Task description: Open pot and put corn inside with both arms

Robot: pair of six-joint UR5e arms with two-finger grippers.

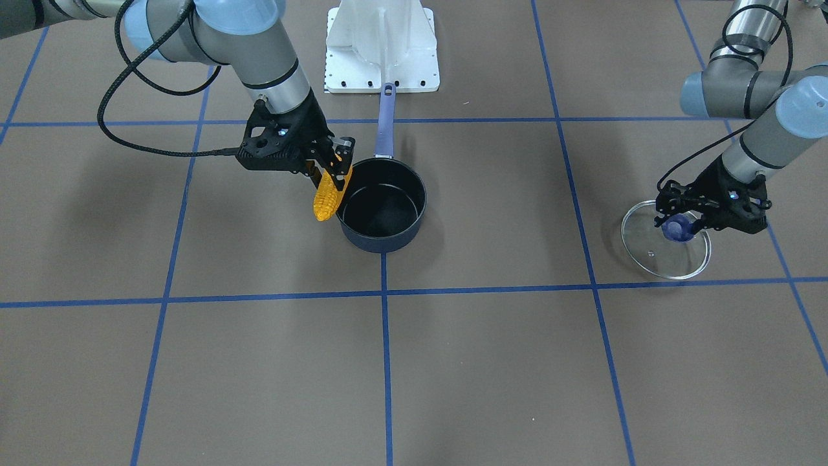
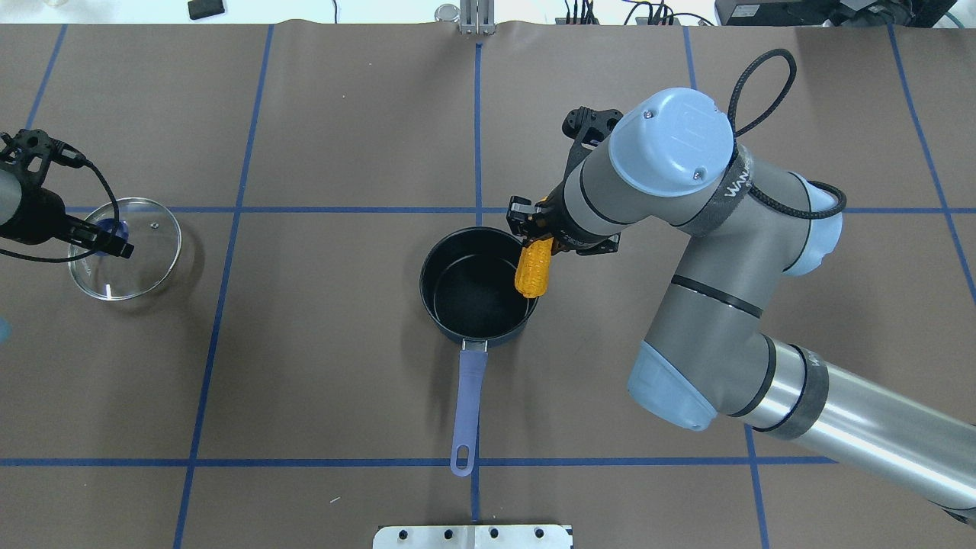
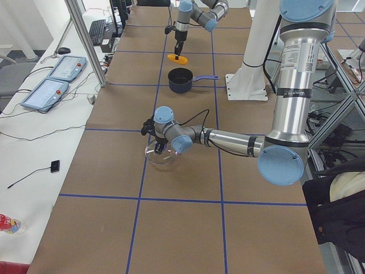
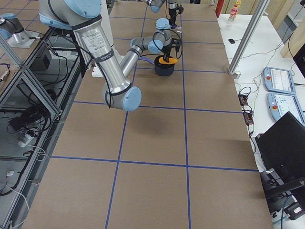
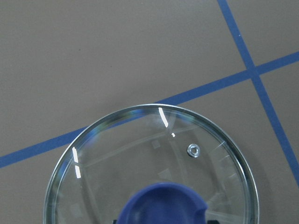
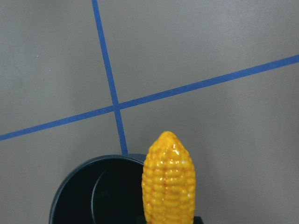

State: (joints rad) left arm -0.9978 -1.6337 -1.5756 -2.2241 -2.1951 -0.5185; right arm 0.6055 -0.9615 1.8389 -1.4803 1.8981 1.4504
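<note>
The dark navy pot (image 1: 381, 207) stands open at the table's middle, its long purple-blue handle (image 1: 386, 116) pointing toward the robot's base. My right gripper (image 1: 336, 169) is shut on the yellow-orange corn (image 1: 325, 197), which hangs tip down at the pot's rim. In the overhead view the corn (image 2: 533, 267) overlaps the rim of the pot (image 2: 476, 293). The right wrist view shows the corn (image 6: 169, 182) beside the pot's opening (image 6: 93, 186). The glass lid (image 1: 666, 249) hangs just above the table, apart from the pot. My left gripper (image 1: 679, 228) is closed around its purple knob (image 5: 161, 205).
The robot's white base plate (image 1: 381, 45) sits just behind the pot's handle tip. Blue tape lines divide the brown table mat (image 2: 343, 381) into squares. The right arm's elbow (image 2: 679, 381) hangs over the table to the pot's right.
</note>
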